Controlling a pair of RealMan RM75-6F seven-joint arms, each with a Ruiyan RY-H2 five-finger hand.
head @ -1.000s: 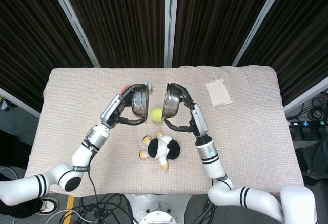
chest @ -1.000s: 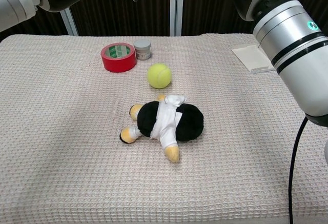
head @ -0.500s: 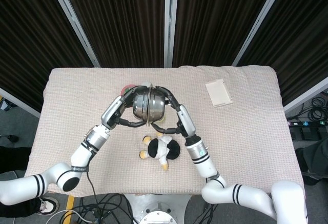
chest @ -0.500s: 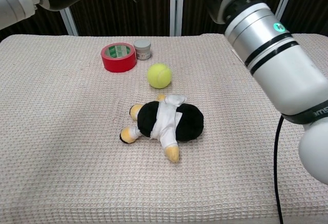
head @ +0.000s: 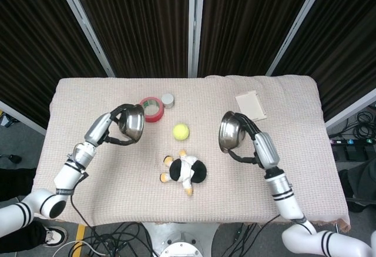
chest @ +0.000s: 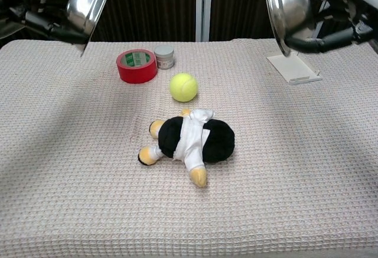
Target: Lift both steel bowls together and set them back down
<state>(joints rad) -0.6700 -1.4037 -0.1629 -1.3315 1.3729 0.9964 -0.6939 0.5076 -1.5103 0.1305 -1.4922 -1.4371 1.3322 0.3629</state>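
Both steel bowls are off the table, tilted on edge with their rims facing inward. My left hand [head: 116, 129] grips the left bowl [head: 132, 123] at the left side, above the cloth; the same left bowl [chest: 85, 8] shows at the upper left of the chest view, with the left hand [chest: 44, 19] behind it. My right hand [head: 251, 142] grips the right bowl [head: 230, 132] at the right side. In the chest view the right bowl [chest: 287, 7] hangs at the top right, the right hand [chest: 336, 30] wrapped round its back.
Between the bowls lie a yellow tennis ball [head: 180, 130] and a black-and-white plush toy [head: 185, 172]. A red tape roll [head: 153, 107] and a small grey jar [head: 168, 100] stand behind. A white card [head: 251, 106] lies at the back right of the table [head: 305, 151].
The bowls were pressed together rim to rim at the centre half a second ago. Both hands have since swung outward and lower, carrying the bowls apart to left and right.
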